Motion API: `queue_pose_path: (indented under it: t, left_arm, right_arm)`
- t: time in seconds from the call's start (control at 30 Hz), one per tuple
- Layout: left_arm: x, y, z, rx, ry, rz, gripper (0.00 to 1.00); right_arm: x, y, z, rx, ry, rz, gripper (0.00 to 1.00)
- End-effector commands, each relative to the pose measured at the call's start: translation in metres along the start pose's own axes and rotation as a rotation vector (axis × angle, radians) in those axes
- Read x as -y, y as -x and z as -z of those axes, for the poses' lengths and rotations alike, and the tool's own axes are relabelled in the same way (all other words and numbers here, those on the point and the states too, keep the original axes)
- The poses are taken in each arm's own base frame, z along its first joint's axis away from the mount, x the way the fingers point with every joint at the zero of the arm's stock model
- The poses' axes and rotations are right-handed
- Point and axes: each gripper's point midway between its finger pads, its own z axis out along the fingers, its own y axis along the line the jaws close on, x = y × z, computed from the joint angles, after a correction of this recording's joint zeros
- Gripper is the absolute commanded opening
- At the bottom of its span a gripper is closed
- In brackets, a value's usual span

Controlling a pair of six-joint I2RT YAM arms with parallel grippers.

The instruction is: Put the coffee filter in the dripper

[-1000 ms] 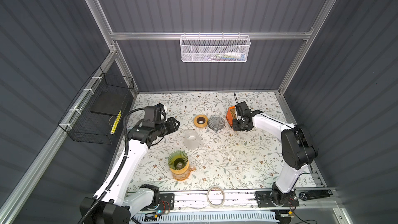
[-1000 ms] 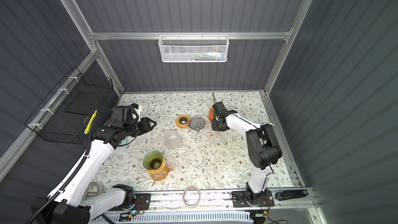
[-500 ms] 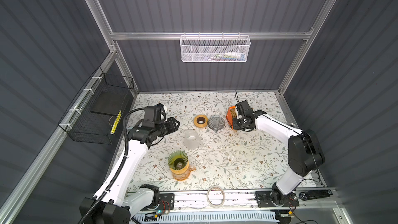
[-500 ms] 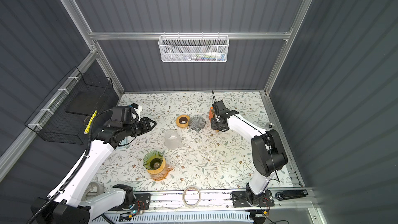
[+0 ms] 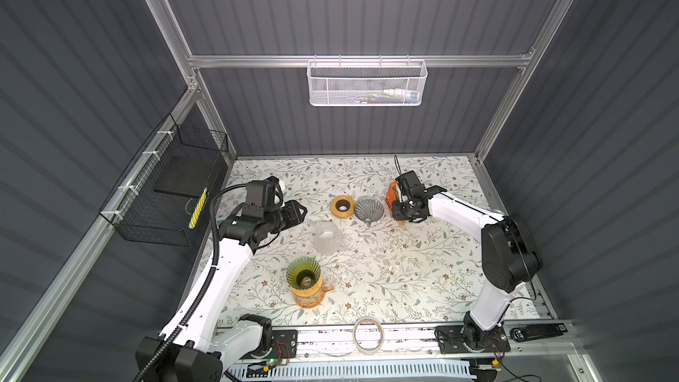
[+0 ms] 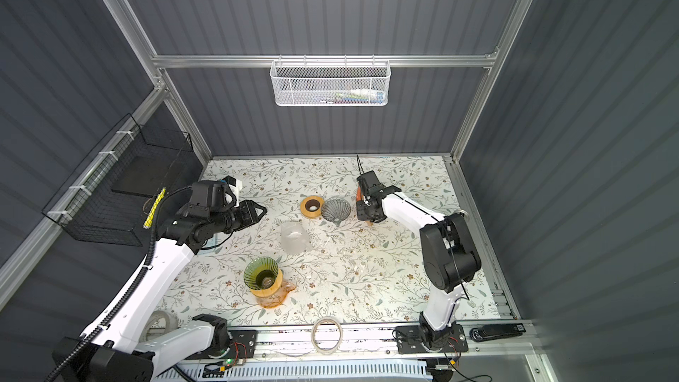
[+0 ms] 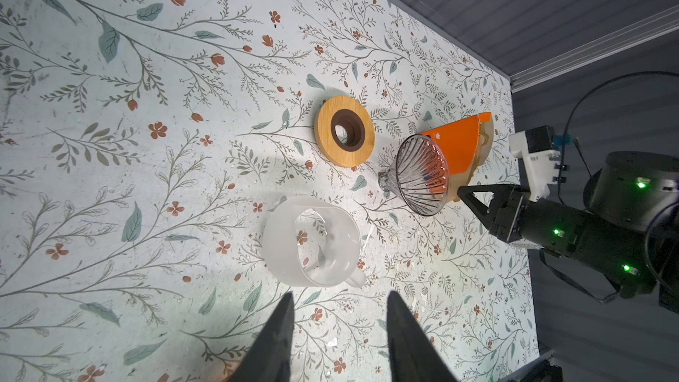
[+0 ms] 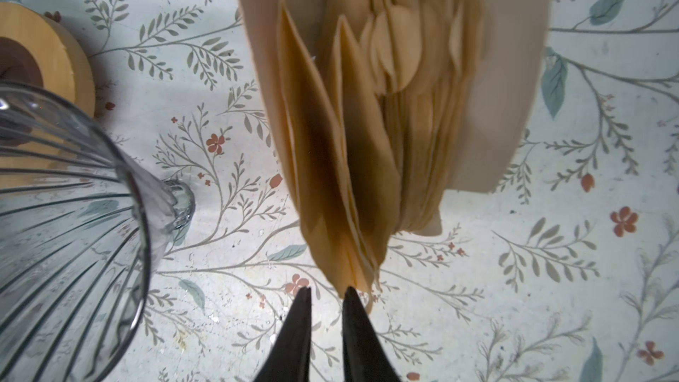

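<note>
**A:** We log the coffee filters [image 8: 330,163] standing in the orange holder [image 5: 391,194], right of centre in both top views. The glass dripper [image 5: 368,208] lies on its side just beside it. Open desk [image 5: 404,281] runs lower right.

**B:** Our right wrist view shows the right gripper [image 8: 327,292]: a narrow gap with nothing in it, at the front filter's tip. The left gripper [image 7: 340,293] is half-wide and holds nothing, near the frosted cup [image 7: 279,237].

Straight ahead of my right claw [image 8: 326,290], the fanned paper filters [image 8: 367,123] block the way, right at its tips. The glass dripper [image 8: 73,233] crowds its inner side, with the wooden ring [image 8: 40,49] beyond. The outer side is bare tabletop [image 8: 551,288]. A frosted cup [image 7: 312,244] stands just ahead of my left claw [image 7: 340,293].
</note>
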Motion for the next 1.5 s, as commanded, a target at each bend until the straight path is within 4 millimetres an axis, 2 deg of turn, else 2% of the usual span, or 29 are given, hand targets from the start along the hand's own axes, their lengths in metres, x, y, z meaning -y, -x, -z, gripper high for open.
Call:
queue_pose_path:
  t: [0.0,0.77,0.87,1.13,1.47]
  left_arm:
    - [-0.001,-0.004,0.006,-0.004,0.005,-0.003,0.42]
    - [-0.003,-0.003,0.002,-0.009,0.015,0.004,0.42]
    - [-0.004,-0.003,0.002,-0.009,0.019,0.005,0.42]
    - [-0.004,-0.003,0.002,-0.009,0.019,0.003,0.42]
    - [-0.004,-0.004,0.004,-0.004,0.015,0.001,0.42]
  right_arm:
    - [0.001,0.01,-0.003,0.015,-0.023,0.02,0.19]
    - [0.003,0.021,-0.018,0.02,-0.044,0.027,0.17]
    - [0.002,0.021,-0.019,0.017,-0.043,0.027,0.13]
    - [0.002,0.019,-0.009,0.02,-0.032,0.02,0.01]
    - [0.005,0.013,0.002,0.015,-0.033,0.015,0.0]
